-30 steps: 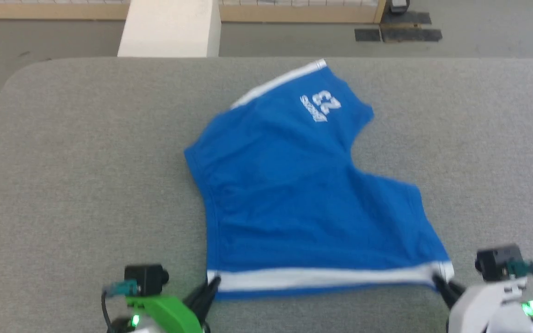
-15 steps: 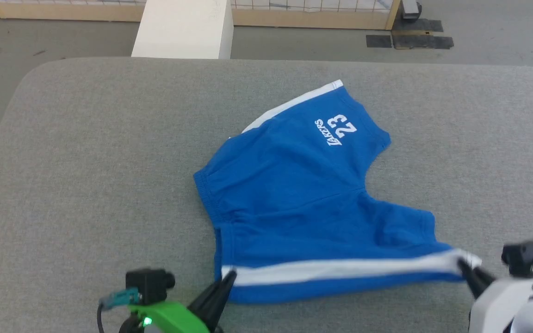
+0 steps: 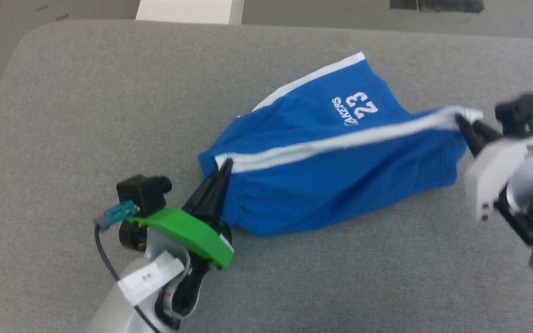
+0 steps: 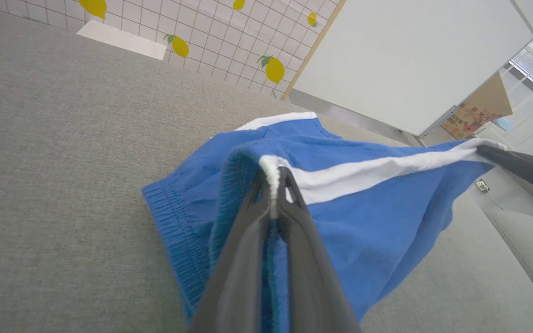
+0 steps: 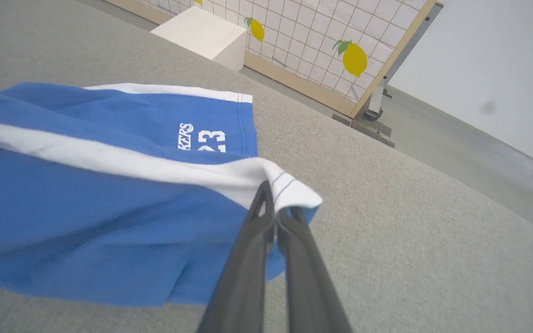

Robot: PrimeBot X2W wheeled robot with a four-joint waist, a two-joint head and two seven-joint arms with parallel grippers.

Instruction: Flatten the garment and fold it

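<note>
Head view: left pincer [image 3: 224, 167] and right pincer [image 3: 461, 121] each clamp one end of the white stripe [image 3: 340, 138] on the garment [image 3: 340, 189], lifted taut off the bench [image 3: 86, 115], presumably to fold it over.

— Where are the shorts [image 3: 331, 185]?
— On the table [image 3: 86, 115], near its middle. The left gripper [image 3: 222, 169] is at their near left corner, the right gripper [image 3: 463, 122] at their right end, farther back.
— Behind the table?
— A box [image 3: 188, 10], beyond the far edge, left of centre.
</note>
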